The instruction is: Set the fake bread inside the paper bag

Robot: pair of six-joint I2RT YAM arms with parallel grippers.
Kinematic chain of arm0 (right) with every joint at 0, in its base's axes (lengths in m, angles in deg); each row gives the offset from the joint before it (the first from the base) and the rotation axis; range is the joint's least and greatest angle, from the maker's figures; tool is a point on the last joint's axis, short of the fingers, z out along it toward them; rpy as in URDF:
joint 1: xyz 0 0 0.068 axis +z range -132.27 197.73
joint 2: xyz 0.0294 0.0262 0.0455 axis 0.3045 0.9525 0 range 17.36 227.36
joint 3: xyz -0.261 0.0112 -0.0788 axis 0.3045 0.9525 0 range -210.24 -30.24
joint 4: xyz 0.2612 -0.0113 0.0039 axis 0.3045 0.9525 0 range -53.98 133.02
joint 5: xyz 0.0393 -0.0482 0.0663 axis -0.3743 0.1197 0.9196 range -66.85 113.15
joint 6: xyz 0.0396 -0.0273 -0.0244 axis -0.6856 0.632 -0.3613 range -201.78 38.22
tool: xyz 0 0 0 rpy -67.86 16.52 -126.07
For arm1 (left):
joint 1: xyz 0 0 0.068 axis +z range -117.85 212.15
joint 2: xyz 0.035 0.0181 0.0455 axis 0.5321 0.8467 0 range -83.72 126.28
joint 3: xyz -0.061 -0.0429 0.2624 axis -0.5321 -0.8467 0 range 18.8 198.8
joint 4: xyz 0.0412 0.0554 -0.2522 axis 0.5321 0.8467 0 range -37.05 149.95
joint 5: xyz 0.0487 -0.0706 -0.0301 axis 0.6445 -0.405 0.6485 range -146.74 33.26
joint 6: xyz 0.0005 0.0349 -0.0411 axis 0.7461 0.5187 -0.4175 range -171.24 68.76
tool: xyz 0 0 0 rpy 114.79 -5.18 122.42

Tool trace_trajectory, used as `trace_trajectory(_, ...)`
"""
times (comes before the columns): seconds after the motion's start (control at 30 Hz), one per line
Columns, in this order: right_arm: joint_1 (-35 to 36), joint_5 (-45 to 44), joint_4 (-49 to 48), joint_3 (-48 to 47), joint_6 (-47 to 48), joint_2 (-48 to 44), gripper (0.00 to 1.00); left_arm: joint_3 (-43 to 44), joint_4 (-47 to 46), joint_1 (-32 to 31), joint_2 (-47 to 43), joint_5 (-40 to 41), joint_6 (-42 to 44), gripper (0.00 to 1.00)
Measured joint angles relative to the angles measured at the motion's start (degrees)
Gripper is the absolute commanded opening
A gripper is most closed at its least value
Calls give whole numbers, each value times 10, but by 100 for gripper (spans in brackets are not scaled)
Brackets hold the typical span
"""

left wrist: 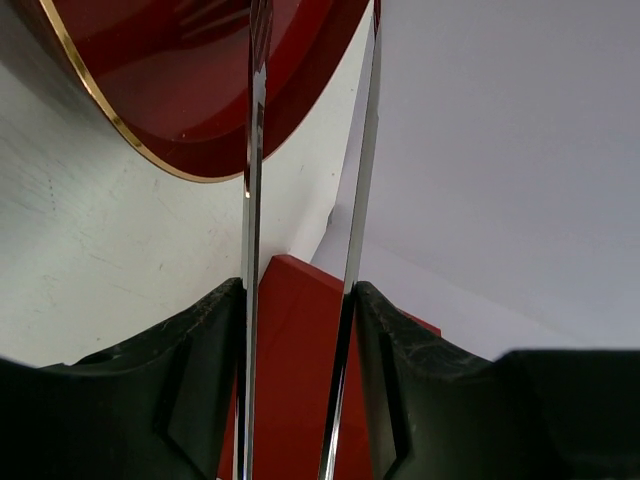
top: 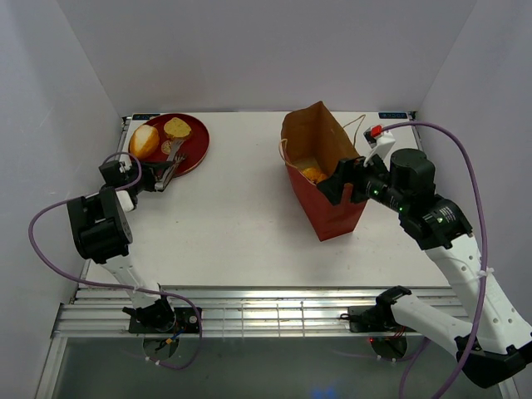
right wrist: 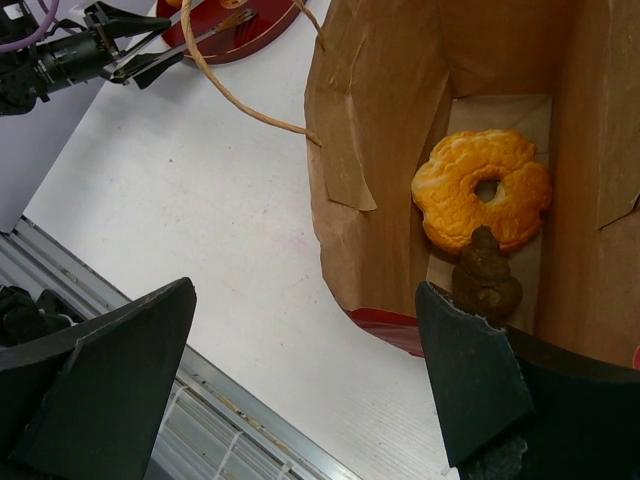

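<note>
Paper bag: the paper bag [top: 334, 212] is seen standing upright on the white table [top: 233, 224], right of centre, with its mouth open and its lighter brown inside shown.
String handle: a thin pale string handle [right wrist: 240, 100] is seen arching from the bag's rim out over the table.
Bread in the bag: the orange ridged bun [right wrist: 482, 190], ring-shaped with a hole in the middle, is seen lying flat on the bag's floor; the dark brown piece [right wrist: 487, 285] is found just beside it, touching its near edge.
Bread on the plate: the golden oval roll [top: 145, 141] and the yellow-brown piece [top: 176, 127] are seen side by side on the red plate [top: 198, 148], which is set at the far left corner of the table, well apart from the bag.
Left gripper: the left gripper [top: 160, 178] is held at the near edge of the plate, its fingers pressed against the outer sides of a pair of metal tongs [left wrist: 256, 90]; the tongs' blades are kept slightly apart and their tips are reached over the plate.
Right gripper: the right gripper [right wrist: 305, 295] is held above the bag's right rim with its fingers spread wide and nothing pinched between them; whether the paper is touched cannot be told.
</note>
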Motion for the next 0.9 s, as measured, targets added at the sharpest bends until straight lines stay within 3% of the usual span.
trace_trajectory(0.3,0,-2,0,0,2,20,96,5,-62,3,56,-5,-33,57)
trace_trajectory(0.9,0,-10,0,-4,12,32,96,80,-80,4,120,3,-49,57)
